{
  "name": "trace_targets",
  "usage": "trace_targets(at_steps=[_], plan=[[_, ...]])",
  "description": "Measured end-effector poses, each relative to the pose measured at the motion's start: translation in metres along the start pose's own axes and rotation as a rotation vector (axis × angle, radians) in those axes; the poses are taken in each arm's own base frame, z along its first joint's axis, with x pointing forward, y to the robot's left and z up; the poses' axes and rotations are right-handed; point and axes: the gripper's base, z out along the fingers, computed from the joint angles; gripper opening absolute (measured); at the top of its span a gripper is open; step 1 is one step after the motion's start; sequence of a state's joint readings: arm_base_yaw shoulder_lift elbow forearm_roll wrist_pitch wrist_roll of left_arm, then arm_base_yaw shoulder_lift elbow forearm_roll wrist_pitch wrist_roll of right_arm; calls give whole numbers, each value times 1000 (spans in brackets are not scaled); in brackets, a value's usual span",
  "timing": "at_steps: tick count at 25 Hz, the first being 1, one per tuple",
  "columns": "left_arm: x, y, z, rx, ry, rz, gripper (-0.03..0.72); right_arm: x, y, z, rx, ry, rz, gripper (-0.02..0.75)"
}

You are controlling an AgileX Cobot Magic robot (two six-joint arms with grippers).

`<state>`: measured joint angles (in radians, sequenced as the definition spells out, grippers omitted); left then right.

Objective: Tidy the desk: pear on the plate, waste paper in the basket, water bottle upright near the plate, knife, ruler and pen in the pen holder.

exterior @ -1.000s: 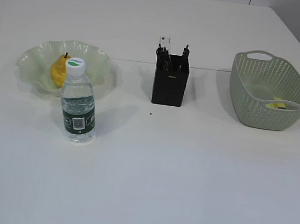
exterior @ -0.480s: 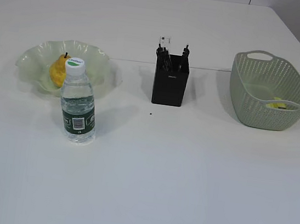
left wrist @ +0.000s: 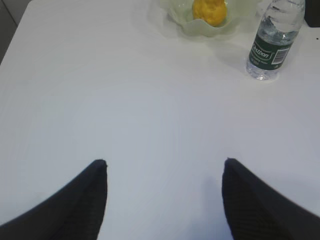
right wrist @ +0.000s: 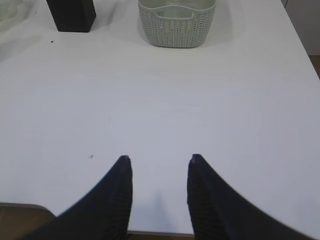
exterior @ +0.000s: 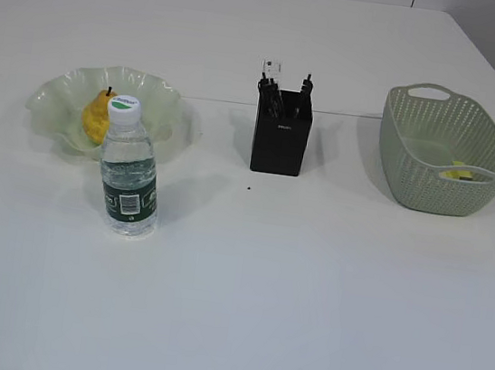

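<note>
Task judged complete: pear (exterior: 97, 116) on plate (exterior: 163, 101), upright water bottle (exterior: 130, 172) just beside it, pen holder (exterior: 280, 135) filled, basket (exterior: 445, 156) loaded, all well ahead of left gripper (left wrist: 165, 165) and right gripper (right wrist: 159, 159), both spread and empty.

We see a yellow pear (exterior: 97, 116) lying in the pale green ruffled glass plate (exterior: 163, 101), ahead of our left gripper (left wrist: 165, 165), with the clear plastic water bottle (exterior: 129, 171) upright just beside the plate. Ahead of our right gripper (right wrist: 159, 159) stand the black square pen holder (exterior: 280, 139), filled with dark tools, and the grey-green woven plastic basket (exterior: 431, 177) holding yellow paper (exterior: 457, 172).
</note>
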<state>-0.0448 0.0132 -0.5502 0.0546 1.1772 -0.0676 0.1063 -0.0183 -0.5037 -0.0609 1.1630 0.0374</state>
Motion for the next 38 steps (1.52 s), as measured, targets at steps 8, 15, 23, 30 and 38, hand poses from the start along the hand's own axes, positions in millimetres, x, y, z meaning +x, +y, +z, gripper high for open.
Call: trace_targets(at_steps=[8,15,23,30,38], plan=[[-1,0,7,3,-31,1,540,0,0,0,0,-4,0,362],[-1,-1,7,3,-35,1,569,0,0,0,0,-3,0,370],[-1,-1,7,3,-37,1,569,0,0,0,0,-4,0,370],[-1,0,6,3,-43,1,569,-1,0,0,5,-7,3,370],[0,0,6,3,-44,1,569,0,1,0,59,-6,36,370]])
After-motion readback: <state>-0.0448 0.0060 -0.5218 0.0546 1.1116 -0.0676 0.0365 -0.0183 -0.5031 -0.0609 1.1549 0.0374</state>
